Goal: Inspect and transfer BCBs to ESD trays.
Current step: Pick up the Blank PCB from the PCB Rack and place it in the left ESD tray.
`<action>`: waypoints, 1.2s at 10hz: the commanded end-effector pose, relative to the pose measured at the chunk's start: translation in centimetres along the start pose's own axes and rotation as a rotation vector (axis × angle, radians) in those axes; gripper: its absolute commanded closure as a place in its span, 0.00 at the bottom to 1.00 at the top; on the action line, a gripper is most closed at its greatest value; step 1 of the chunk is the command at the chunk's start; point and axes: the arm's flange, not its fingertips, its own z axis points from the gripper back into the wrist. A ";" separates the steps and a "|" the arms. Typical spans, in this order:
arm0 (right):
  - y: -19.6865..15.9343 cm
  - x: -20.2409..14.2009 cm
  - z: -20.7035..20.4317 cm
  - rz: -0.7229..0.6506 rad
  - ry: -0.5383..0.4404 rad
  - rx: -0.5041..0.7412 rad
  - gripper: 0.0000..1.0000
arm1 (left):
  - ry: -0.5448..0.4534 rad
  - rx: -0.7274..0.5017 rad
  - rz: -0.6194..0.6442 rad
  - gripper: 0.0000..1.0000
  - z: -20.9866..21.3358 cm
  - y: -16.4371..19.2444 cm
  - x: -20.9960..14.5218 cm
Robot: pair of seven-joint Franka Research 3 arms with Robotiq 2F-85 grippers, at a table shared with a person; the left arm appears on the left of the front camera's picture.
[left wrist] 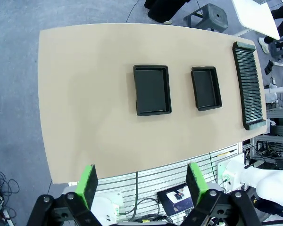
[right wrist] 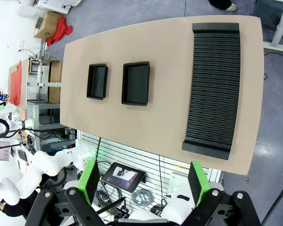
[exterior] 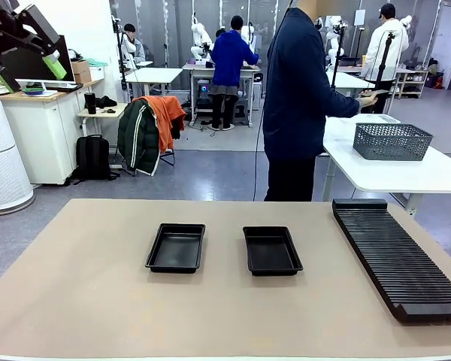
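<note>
The left ESD tray and right ESD tray sit empty, side by side, mid worktop. The left gripper and right gripper hang high, fingers apart. BCBs are likely light, stiff and fragile: hold them by the edges.

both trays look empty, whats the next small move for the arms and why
Probably wait with both arms raised: the left gripper and right gripper hang open high above the table, the ESD trays are both empty, and the person is turned away toward the mesh basket on the side table.
</note>
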 end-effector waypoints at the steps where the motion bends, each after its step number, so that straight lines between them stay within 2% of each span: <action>1: 0.2 -0.3 0.0 0.003 0.001 0.002 0.00 | 0.000 0.000 0.002 0.00 0.0 0.0 0.0; 6: 0.2 -0.3 0.0 0.003 0.001 0.002 0.00 | 0.000 0.000 0.000 0.00 0.0 0.0 0.0; 8: 0.2 -0.3 0.0 0.003 0.001 0.002 0.00 | -0.003 -0.045 0.081 0.00 -0.1 0.6 0.7; 10: 0.2 -0.3 0.0 0.003 0.001 0.002 0.00 | -0.013 -0.090 0.102 0.00 -0.3 0.7 1.0; 12: 0.2 -0.3 0.0 0.003 0.001 0.002 0.00 | 0.002 -0.045 0.080 0.00 -0.4 0.8 0.6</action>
